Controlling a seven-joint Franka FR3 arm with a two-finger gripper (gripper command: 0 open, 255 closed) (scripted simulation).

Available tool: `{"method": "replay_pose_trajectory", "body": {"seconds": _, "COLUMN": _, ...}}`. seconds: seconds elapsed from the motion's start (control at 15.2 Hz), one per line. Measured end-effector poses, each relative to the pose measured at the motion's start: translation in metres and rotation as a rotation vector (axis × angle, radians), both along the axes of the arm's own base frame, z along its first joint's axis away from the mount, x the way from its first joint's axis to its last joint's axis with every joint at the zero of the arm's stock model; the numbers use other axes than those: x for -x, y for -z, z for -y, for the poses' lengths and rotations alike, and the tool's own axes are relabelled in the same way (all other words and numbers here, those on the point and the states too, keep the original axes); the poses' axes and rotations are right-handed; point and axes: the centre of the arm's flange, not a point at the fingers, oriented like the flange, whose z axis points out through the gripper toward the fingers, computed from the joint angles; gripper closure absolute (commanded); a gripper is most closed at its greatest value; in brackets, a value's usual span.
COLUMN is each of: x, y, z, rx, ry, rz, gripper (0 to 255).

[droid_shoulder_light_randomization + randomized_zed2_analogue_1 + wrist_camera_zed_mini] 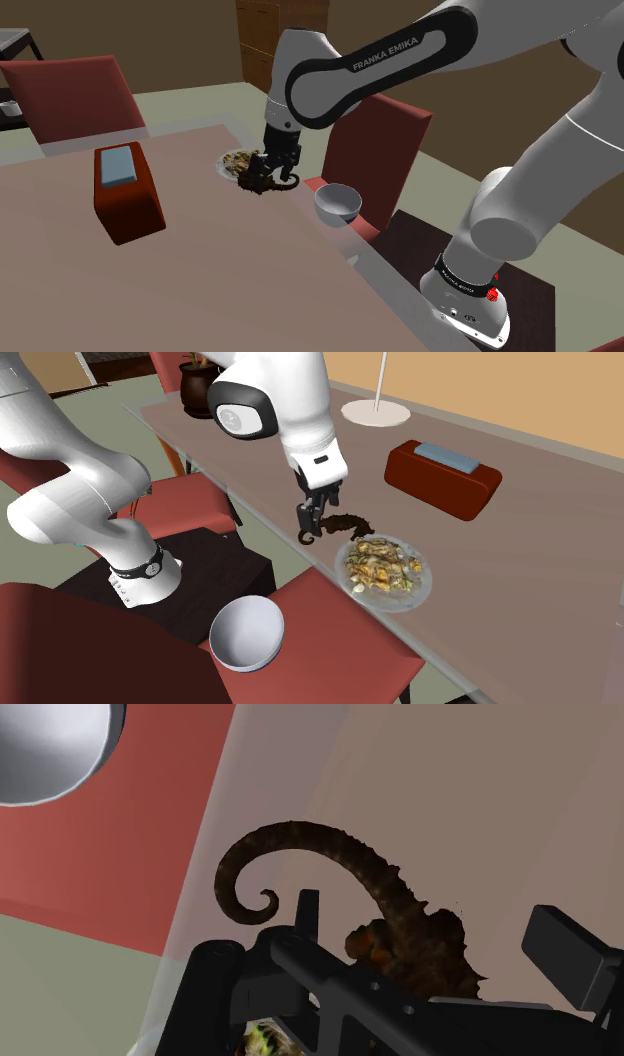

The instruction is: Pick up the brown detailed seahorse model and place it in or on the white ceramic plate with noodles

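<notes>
Seahorse at the plate's rim, gripper spread around it.
Black gripper [314, 518] fingers stand apart with the brown seahorse [346, 528] between them, a gap on one side. The seahorse lies just beside the noodle plate [402, 604], its tail curling away from the plate.

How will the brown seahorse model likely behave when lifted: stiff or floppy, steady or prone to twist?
Probably stiff: the seahorse carries its tail in a tight curl without sagging. It may twist in the gripper, since its body looks bumpy and the long tail sticks out to one side. Rolling seems unlikely given that curved, uneven outline.
</notes>
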Motion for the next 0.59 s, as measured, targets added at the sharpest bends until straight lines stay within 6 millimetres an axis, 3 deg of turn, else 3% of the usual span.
{"method": "replay_pose_trajectory", "body": {"seconds": 0.26, "x": -0.0003, "y": 0.0006, "z": -0.0001, "rx": 0.0, "ry": 0.0, "rz": 0.0, "gripper": 0}}
{"method": "replay_pose_trajectory", "body": {"seconds": 0.33, "x": -0.0003, "y": 0.0006, "z": -0.0001, "rx": 0.0, "ry": 0.0, "rz": 0.0, "gripper": 255}}
{"method": "replay_pose_trajectory", "body": {"seconds": 0.59, "x": -0.0003, "y": -0.0018, "z": -0.0014, "rx": -0.001, "ry": -0.002, "rz": 0.004, "gripper": 255}}
